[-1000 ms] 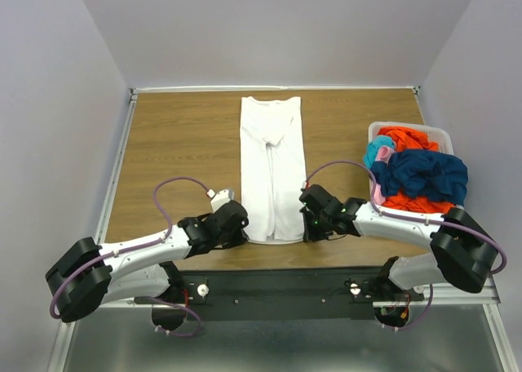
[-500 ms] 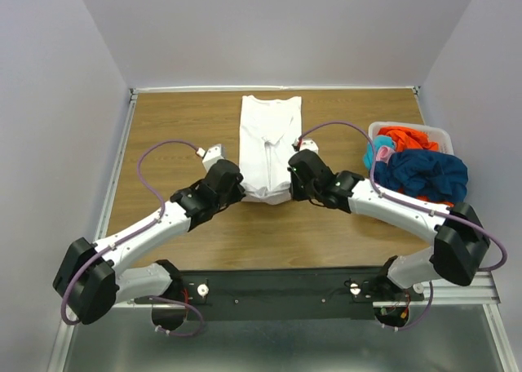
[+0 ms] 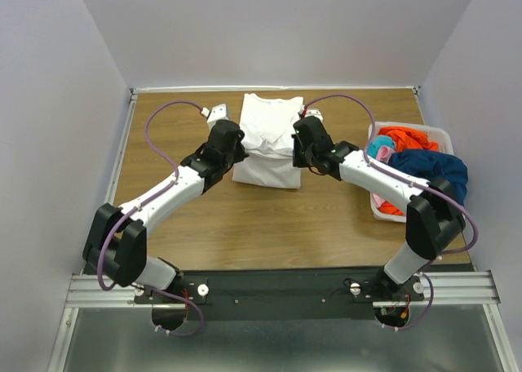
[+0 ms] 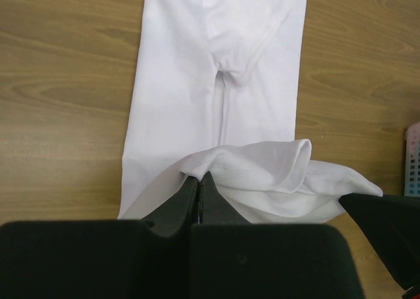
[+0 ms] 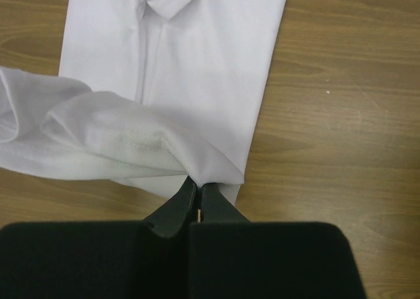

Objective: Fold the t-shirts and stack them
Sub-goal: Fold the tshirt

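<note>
Shows two pairs of black fingers, each pair pressed flat together on a corner of the hem of one white shirt (image 3: 265, 139). Places the left gripper (image 4: 199, 178) on the shirt's left corner and the right gripper (image 5: 198, 184) on its right corner. Holds the pinched hem above the middle of the shirt (image 4: 216, 82), so the soft, faintly creased cloth (image 5: 197, 63) sags in a rounded fold between the two grips.

Sets the left gripper (image 3: 232, 149) and right gripper (image 3: 300, 149) facing each other across the shirt, with both arms stretched forward and angled inward from the bases. Loops one purple cable over each arm.

Lays the rest of the shirt as a rough rectangle on one wood-grain table (image 3: 163, 225), collar at the far end.

Keeps one white plastic bin (image 3: 436, 130) at the right, heaped with crumpled orange cloth (image 3: 404, 137), dark blue cloth (image 3: 424, 172) and a turquoise scrap (image 3: 377, 150). Cannot tell the number of garments in it.
</note>
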Tool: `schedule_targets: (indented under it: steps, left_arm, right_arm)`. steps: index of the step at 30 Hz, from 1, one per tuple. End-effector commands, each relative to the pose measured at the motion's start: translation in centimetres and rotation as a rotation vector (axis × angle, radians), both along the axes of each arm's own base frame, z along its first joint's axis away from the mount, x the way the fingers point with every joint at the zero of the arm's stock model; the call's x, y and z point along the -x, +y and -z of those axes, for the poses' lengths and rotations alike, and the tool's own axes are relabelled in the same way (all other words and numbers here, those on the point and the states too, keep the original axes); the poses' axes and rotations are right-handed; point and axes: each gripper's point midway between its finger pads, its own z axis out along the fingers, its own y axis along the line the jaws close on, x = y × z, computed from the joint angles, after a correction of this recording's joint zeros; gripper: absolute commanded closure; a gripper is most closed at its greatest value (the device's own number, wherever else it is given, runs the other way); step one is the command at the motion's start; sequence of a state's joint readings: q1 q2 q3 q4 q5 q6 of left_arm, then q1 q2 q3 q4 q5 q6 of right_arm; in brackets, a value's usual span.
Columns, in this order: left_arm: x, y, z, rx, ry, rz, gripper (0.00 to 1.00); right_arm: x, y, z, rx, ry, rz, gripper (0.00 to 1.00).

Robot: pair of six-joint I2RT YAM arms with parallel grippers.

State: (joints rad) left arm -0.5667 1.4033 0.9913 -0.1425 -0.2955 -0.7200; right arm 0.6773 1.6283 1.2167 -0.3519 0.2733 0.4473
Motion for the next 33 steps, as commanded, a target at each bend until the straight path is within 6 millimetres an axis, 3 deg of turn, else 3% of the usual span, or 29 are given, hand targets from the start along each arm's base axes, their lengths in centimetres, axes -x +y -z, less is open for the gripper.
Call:
schedule_targets:
  steps: [1, 6, 7, 9, 12, 16, 20, 23, 26, 28, 31, 33]
  left_arm:
    - [-3.0, -0.8, -2.0, -0.013, -0.077, 0.055, 1.00]
    - [-5.6, -0.6, -0.1, -0.046, -0.030, 0.057, 1.00]
    - [-6.3, -0.7, -0.5, -0.041, -0.040, 0.062, 1.00]
    - [-7.2, -0.7, 0.3, -0.056, -0.026, 0.064, 1.00]
    - [-8.9, -0.8, 0.3, -0.074, -0.035, 0.059, 1.00]
    - [-10.2, -0.8, 2.2, -0.092, 0.002, 0.070, 1.00]
    - [-11.7, -0.6, 3.7, -0.095, 0.030, 0.084, 1.00]
    - [-12.6, -0.5, 5.9, -0.097, 0.069, 0.102, 1.00]
    - [-13.4, -0.7, 7.0, -0.099, 0.085, 0.117, 1.00]
    - [-13.9, -0.6, 7.6, -0.104, 0.093, 0.116, 1.00]
    - [-14.8, -0.6, 7.7, -0.103, 0.098, 0.115, 0.93]
    - [-14.9, -0.2, 7.9, -0.108, 0.105, 0.111, 0.71]
  right_arm:
    - [-2.4, 0.7, -1.7, -0.032, -0.046, -0.028, 0.99]
    - [-4.1, 1.1, 0.1, -0.039, -0.003, -0.045, 0.99]
    - [-4.6, 0.8, 0.3, -0.038, 0.003, -0.039, 0.99]
    - [-5.6, 0.9, 0.2, -0.051, 0.000, -0.036, 0.99]
    - [-7.0, 0.8, 1.5, -0.044, 0.019, -0.031, 0.99]
    - [-8.6, 0.7, 2.2, -0.065, 0.038, -0.027, 0.99]
    - [-9.7, 0.1, 4.8, -0.064, 0.089, -0.010, 0.98]
    - [-10.6, -0.4, 6.0, -0.067, 0.110, 0.007, 0.95]
    - [-11.5, -0.4, 6.5, -0.074, 0.113, -0.003, 0.93]
    - [-12.2, -0.5, 7.8, -0.061, 0.127, -0.002, 0.92]
    - [-13.6, -0.7, 8.0, -0.063, 0.116, -0.004, 0.81]
    - [-14.0, -0.7, 7.4, -0.063, 0.102, -0.012, 0.56]
